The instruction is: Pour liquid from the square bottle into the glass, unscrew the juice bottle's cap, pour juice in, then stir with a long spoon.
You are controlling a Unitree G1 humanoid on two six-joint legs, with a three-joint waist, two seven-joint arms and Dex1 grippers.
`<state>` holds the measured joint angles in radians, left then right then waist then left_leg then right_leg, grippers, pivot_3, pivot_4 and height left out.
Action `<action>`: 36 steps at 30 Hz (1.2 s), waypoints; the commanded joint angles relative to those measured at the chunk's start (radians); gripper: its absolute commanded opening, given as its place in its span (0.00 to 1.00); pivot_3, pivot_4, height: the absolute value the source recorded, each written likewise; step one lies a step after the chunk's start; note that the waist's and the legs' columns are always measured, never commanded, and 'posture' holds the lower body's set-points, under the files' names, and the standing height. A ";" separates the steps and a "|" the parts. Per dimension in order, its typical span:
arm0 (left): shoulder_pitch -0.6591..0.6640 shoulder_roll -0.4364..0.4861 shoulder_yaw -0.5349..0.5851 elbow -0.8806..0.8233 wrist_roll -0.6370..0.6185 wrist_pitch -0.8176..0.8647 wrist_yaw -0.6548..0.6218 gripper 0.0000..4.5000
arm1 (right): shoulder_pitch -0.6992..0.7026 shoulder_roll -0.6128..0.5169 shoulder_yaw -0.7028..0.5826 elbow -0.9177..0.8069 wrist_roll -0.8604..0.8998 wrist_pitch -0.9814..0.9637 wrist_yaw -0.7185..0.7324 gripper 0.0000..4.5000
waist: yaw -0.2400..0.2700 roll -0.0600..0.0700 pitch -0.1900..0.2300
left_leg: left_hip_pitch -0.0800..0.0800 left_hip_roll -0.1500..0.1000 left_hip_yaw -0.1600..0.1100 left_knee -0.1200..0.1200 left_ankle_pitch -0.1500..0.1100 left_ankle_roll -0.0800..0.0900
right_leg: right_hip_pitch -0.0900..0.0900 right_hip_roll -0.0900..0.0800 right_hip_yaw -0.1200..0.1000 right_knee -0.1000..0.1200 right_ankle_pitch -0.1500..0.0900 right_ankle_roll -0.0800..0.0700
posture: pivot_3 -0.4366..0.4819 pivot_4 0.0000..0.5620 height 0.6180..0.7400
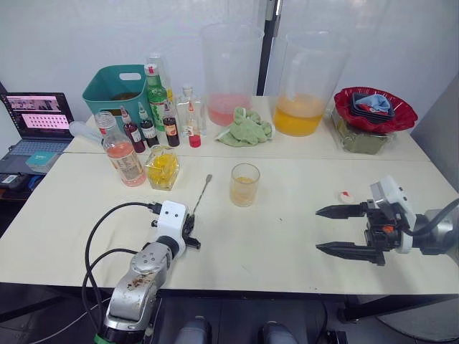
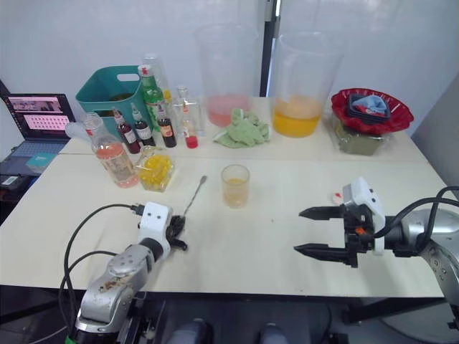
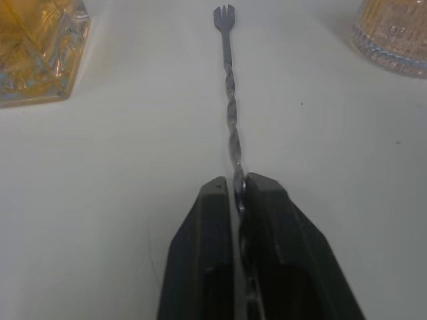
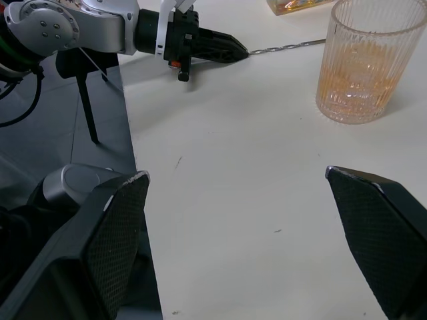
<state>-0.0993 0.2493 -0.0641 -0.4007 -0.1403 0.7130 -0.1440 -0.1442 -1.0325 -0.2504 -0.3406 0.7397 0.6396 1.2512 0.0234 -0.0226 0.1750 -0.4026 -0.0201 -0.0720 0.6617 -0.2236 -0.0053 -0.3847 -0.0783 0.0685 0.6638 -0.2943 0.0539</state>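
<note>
The left gripper is lying low over the cream table near its front edge, its two black fingers clenched on the twisted shaft of the long spoon, a thin silver metal bar spoon that is lying flat on the table. The spoon's free end, which is showing a small forked tip in the left wrist view, is pointing toward the back edge, between the square bottle and the glass.

The right gripper is hovering near the table's right front corner with its two black fingers spread wide apart and nothing between them. Just behind it, a small white round cap is sitting on the table.

The glass, a small clear ribbed tumbler, is standing upright near the middle of the table, holding a shallow layer of pale orange liquid. The square bottle, squat faceted clear glass with yellow contents, is standing to the left of the glass, well apart from it. Just beside the square bottle, on the side toward the table's left edge, the juice bottle, slim clear plastic with pink-orange liquid, is standing uncapped.

Along the back edge, two large clear plastic pitchers are standing, with a crumpled green cloth lying nearby.
</note>
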 commanded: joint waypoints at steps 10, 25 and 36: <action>0.026 0.165 0.133 -0.047 -0.089 -0.130 -0.243 0.00 | -0.022 0.009 0.016 -0.038 -0.004 -0.006 -0.040 1.00 | -0.018 0.000 0.000 | -0.002 0.002 0.000 0.000 0.000 0.000 | -0.003 0.001 0.000 0.000 0.000 0.000 | 0.48 0.27 1.00; 0.066 0.508 0.144 0.211 -0.102 -0.400 -0.699 0.00 | 0.009 0.058 0.034 -0.081 -0.032 -0.004 -0.120 1.00 | -0.016 0.001 0.001 | -0.002 0.002 0.000 -0.001 0.000 0.000 | -0.003 0.000 0.000 -0.001 0.000 0.000 | 0.48 0.27 1.00; -0.016 0.558 0.116 0.254 -0.156 -0.282 -0.814 0.58 | 0.031 0.070 0.023 -0.107 -0.028 -0.006 -0.164 1.00 | -0.019 0.001 0.001 | -0.002 0.002 -0.001 -0.001 0.000 0.000 | -0.003 0.000 -0.001 -0.001 0.000 0.000 | 0.48 0.27 1.00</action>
<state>-0.0902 0.7860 0.0618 -0.1410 -0.2796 0.4014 -0.9307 -0.1091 -0.9672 -0.1979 -0.4103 0.6994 0.6408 1.0975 0.0042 -0.0219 0.1757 -0.4049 -0.0178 -0.0726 0.6608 -0.2238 -0.0053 -0.3880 -0.0786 0.0679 0.6630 -0.2944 0.0536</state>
